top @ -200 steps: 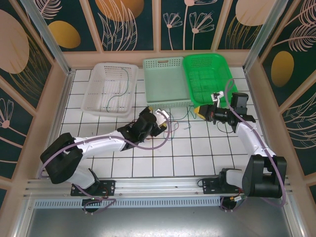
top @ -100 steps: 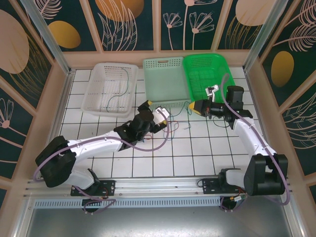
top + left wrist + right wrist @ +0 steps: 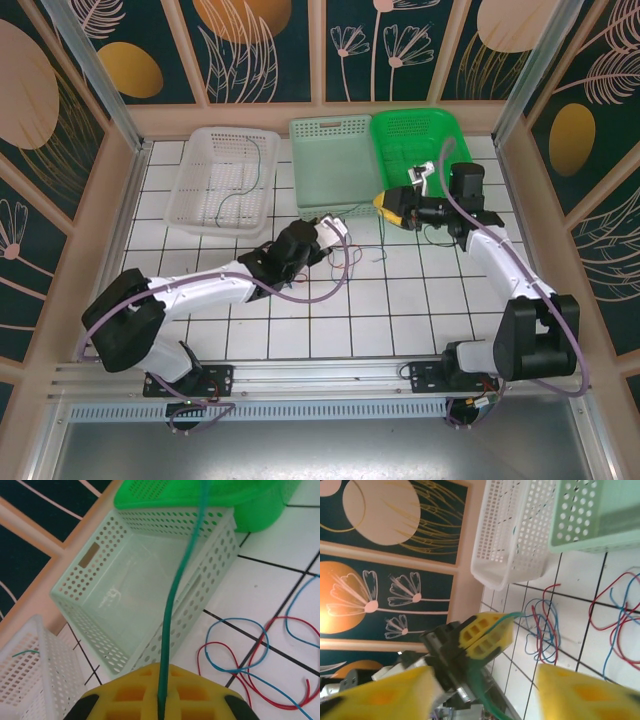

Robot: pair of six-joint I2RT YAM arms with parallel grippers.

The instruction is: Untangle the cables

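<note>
Jaws of the left claw (image 3: 160, 697) clamp the green cable (image 3: 170, 597); right claw (image 3: 485, 690) gapes wide.

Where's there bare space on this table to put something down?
Free: the front tiles between left arm and right arm, and inside the pale green basket. Crowded: in front of it, around the cables, left gripper and right gripper.
</note>
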